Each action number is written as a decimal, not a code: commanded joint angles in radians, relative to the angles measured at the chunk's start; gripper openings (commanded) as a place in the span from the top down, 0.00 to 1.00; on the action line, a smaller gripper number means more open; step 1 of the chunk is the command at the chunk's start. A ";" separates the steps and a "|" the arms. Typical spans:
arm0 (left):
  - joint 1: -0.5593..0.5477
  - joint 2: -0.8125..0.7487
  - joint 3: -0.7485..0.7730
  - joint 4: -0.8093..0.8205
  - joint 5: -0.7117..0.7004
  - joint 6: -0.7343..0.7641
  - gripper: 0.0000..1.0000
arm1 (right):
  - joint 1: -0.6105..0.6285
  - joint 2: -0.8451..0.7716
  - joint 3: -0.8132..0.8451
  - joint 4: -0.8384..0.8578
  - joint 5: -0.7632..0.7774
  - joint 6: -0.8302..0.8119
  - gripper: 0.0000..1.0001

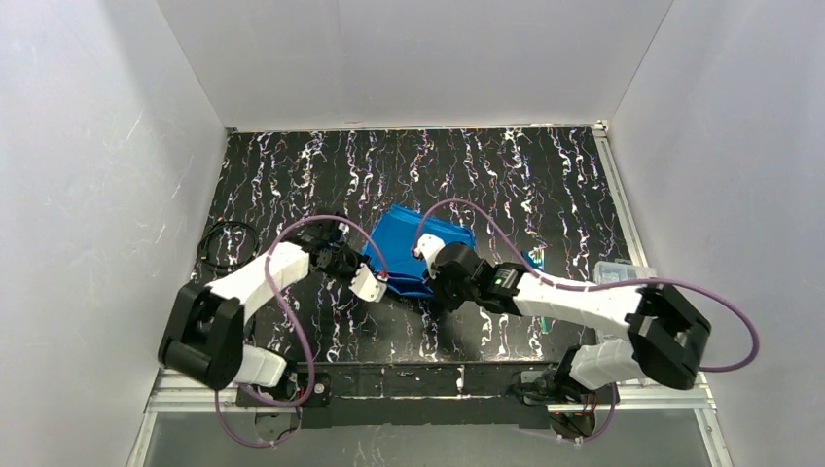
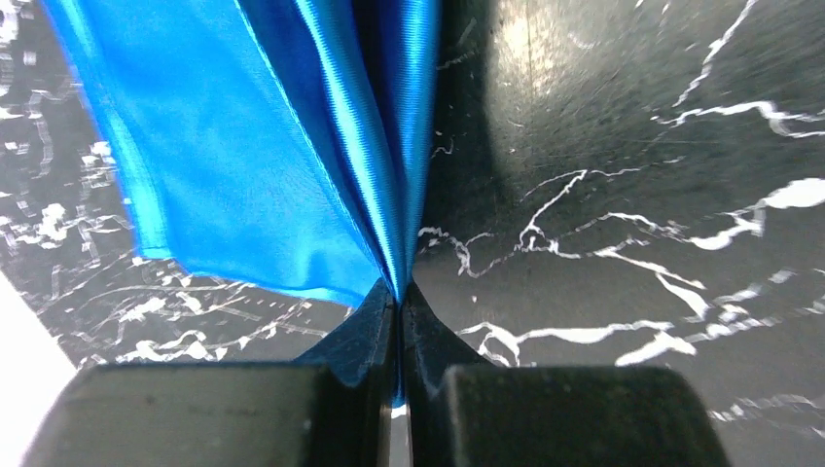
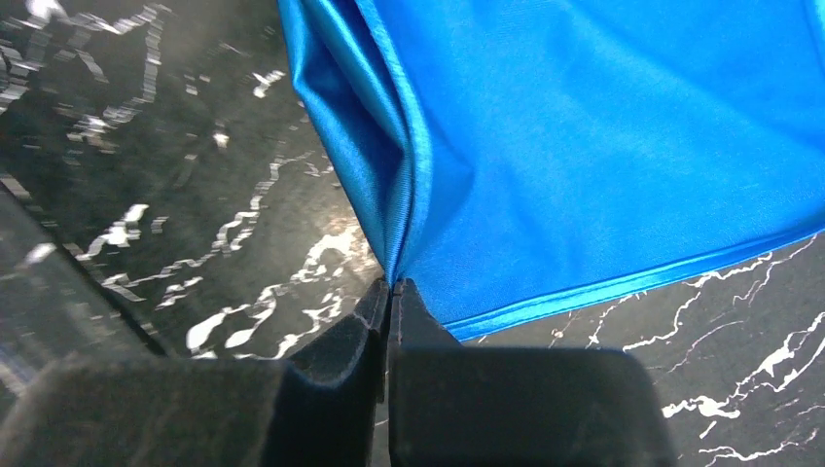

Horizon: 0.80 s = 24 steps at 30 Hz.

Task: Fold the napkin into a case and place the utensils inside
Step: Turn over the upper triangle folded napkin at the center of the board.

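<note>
The bright blue napkin (image 1: 420, 245) lies partly folded and bunched in the middle of the black marbled table. My left gripper (image 1: 377, 284) is at its near left corner and is shut on a pinched fold of the napkin (image 2: 253, 146), the cloth running between the closed tips (image 2: 399, 297). My right gripper (image 1: 430, 282) is at the near edge just to the right, shut on a gathered corner of the napkin (image 3: 603, 146), with the hem leading off from the tips (image 3: 391, 284). A small blue-green glint of the utensils (image 1: 536, 259) shows right of the napkin, mostly hidden by the right arm.
A clear plastic container (image 1: 623, 271) stands at the table's right edge. A coil of black cable (image 1: 226, 243) lies at the left edge. Purple cables (image 1: 292, 321) loop over both arms. White walls close in the left, back and right sides.
</note>
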 commanded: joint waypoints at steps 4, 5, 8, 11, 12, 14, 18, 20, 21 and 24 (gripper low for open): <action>-0.084 -0.273 0.144 -0.607 0.098 -0.179 1.00 | 0.026 -0.168 0.109 -0.264 -0.208 0.116 0.99; -0.102 -0.306 0.155 -0.672 0.115 -0.202 1.00 | 0.041 -0.186 0.114 -0.300 -0.233 0.140 0.99; -0.153 -0.378 0.208 -0.871 0.166 -0.288 1.00 | 0.084 -0.244 0.143 -0.389 -0.326 0.226 0.99; -0.171 -0.391 0.308 -1.062 0.228 -0.367 1.00 | 0.089 -0.329 0.170 -0.415 -0.481 0.313 0.99; -0.172 -0.381 0.362 -1.132 0.238 -0.376 1.00 | 0.090 -0.358 0.180 -0.409 -0.515 0.345 0.99; -0.172 -0.352 0.431 -1.262 0.272 -0.400 1.00 | 0.090 -0.397 0.201 -0.399 -0.587 0.388 0.99; -0.172 -0.368 0.437 -1.271 0.299 -0.477 1.00 | 0.088 -0.380 0.205 -0.421 -0.628 0.390 0.99; -0.172 -0.383 0.393 -1.179 0.290 -0.534 1.00 | 0.071 -0.338 0.206 -0.428 -0.600 0.353 0.99; -0.172 -0.375 0.376 -1.143 0.276 -0.539 1.00 | 0.046 -0.315 0.208 -0.428 -0.594 0.329 0.99; -0.170 -0.302 0.400 -1.089 0.228 -0.539 1.00 | -0.125 -0.257 0.194 -0.368 -0.731 0.294 0.99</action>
